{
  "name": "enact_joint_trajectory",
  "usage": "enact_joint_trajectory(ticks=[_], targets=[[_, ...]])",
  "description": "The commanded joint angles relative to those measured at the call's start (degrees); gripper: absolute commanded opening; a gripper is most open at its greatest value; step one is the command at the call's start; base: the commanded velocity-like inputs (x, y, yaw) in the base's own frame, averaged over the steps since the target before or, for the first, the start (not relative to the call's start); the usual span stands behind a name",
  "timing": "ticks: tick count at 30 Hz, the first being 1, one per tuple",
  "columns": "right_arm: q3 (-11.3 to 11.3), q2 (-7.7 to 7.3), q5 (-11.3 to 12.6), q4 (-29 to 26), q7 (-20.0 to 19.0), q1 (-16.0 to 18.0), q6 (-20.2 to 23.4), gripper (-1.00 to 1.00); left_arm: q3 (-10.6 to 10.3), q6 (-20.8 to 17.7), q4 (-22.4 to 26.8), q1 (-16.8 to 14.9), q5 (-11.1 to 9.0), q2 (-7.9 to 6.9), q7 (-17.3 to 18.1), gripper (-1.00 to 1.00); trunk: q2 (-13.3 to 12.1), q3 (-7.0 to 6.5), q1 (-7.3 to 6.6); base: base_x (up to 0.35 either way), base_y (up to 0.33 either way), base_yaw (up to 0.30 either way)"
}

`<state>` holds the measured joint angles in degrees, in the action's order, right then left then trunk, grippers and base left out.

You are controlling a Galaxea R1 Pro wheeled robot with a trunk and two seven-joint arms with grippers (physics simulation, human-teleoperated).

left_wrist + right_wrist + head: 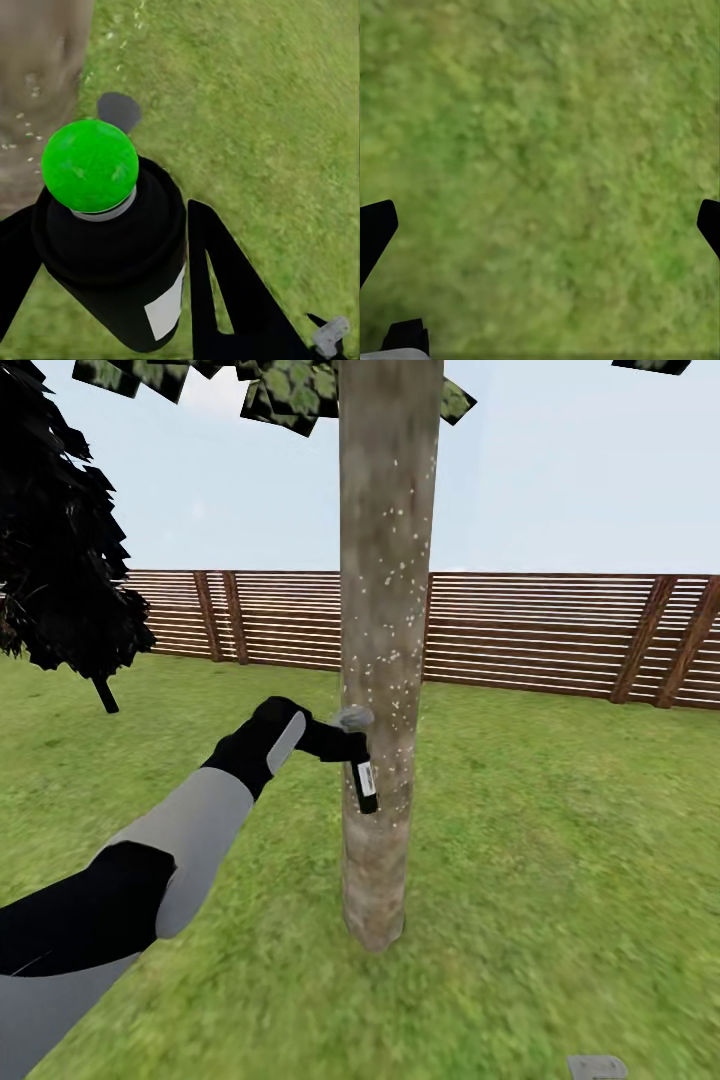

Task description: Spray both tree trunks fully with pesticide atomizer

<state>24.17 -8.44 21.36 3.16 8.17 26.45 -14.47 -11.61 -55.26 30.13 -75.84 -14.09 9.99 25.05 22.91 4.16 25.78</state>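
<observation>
While the head view is mostly lawn [560, 840] with a brown slat fence [540, 640] behind it, there's one tree trunk [388, 610] dead center, dotted with white pesticide specks [392, 660], plus one dark bush [60, 540] off to the side. The left tool [335, 742] is clamped on the atomizer [362, 780], held right up against the bark. Left wrist view gets you the atomizer's green dot [90, 165] and white label [166, 309], trunk just beside. Right wrist view: blurry grass [540, 150], the right tool [540, 225] with fingertips [375, 229] spread wide, holding nothing.
</observation>
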Motion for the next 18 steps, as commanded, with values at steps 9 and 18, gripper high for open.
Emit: enact_joint_trajectory(ticks=[9, 18], targets=[[0.00, 0.00, 0.00, 0.00, 0.00, 0.00, -0.01, 1.00, -0.38, 1.89, -4.57, -0.01, 1.15, 0.00, -8.51, -1.00, 0.01, 0.00, 0.00, 0.000, 0.000, 0.000], [0.00, 0.00, 0.00, 0.00, 0.00, 0.00, -0.03, 1.00, -0.47, 3.56, -6.43, -0.01, 1.08, 0.00, -13.78, -1.00, 0.01, 0.00, 0.00, 0.000, 0.000, 0.000]])
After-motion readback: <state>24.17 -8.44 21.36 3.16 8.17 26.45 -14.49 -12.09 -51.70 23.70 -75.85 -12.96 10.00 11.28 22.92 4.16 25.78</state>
